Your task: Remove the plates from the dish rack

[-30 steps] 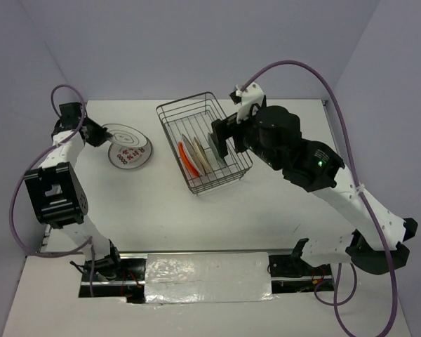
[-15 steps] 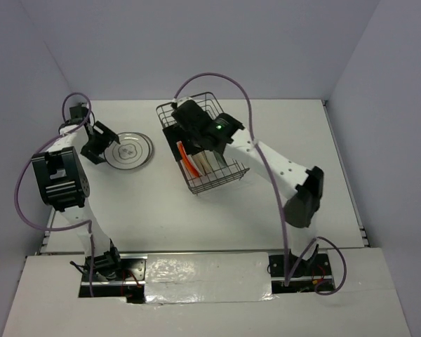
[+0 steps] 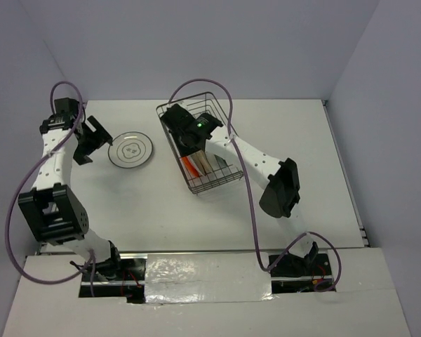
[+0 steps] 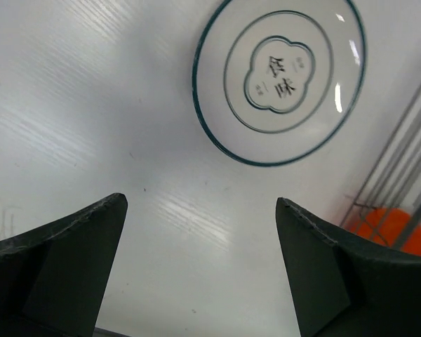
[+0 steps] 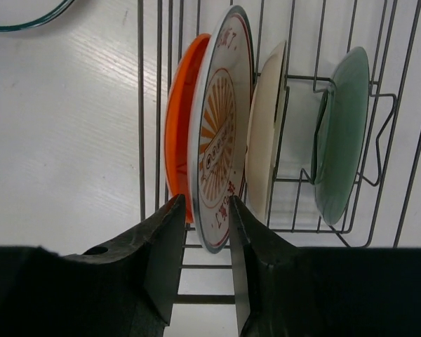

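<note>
Seeing the right gripper (image 5: 205,205) down inside the dish rack (image 3: 217,180). The rack sits by the far edge of the table (image 3: 168,210), about mid-width and skewed to the table edges. Four plates stand on edge in the rack's near half. The orange plate (image 5: 177,133) is on the side toward the table's left edge, with the patterned plate (image 5: 219,140) right against it. Next comes the cream plate (image 5: 265,133), then the green plate (image 5: 342,140), set apart from the others and leaning on a wire divider. The right fingers (image 5: 167,246) straddle the rim of the patterned plate, one on each face. The jaws are at a narrow slot barely wider than the plate. A thin gap shows on the orange side, so they are around the rim but not clamped on it. The left gripper (image 4: 200,274) hovers over bare table toward the far-left corner, jaws spread wide, nothing held. The white plate (image 4: 279,77), with a dark rim ring and a dark centre mark, lies flat on another plate between the left gripper and the rack. It touches neither; the rack's corner is close by on its right-edge side.
</note>
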